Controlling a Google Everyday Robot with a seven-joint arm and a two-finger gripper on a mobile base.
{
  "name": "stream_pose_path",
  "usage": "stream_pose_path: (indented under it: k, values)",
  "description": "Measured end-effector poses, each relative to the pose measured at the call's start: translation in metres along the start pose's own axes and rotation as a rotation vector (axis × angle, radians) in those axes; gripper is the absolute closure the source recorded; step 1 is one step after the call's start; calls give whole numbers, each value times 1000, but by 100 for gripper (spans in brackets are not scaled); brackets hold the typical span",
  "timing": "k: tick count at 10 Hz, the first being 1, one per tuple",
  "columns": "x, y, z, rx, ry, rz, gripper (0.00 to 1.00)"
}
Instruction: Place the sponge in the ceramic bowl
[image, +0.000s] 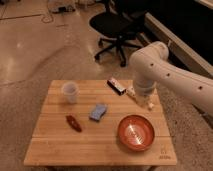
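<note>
Camera view: sponge (98, 112) lies flat mid-tabletop (55, 146), left of bowl (135, 132), not touching. Tool (147, 104) hangs near right edge, behind bowl; spread or pressed, can't tell. Suggest top-down pinch across sponge's short side.

We see a red-orange ceramic bowl (136, 133) with paler concentric rings inside, on a light wooden tabletop (55, 146) striped with plank lines. Left of the bowl lie a blue sponge (98, 112) and a dark red object (74, 123). Farther left of it stands a translucent white cup (70, 92). Behind the bowl are a black-and-white packet (116, 85) and the pale gripper (148, 104) on its white arm (167, 72).
</note>
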Motion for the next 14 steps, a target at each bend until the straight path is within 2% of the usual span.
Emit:
stream_pose_path:
  k: [2,5,7,8,9,12,14]
  values:
    - [-18,-2,-4,-3,2,-6,62]
    - [-10,-7,1,-12,17,-25,62]
    - [-28,-15,1,-14,27,-61,62]
    - [-39,-16,1,-27,30,-31,62]
    - [-48,-19,3,-25,32,-8,62]
    - [-72,-39,9,-25,15,-70,62]
    - [-62,-34,11,-32,26,-69,62]
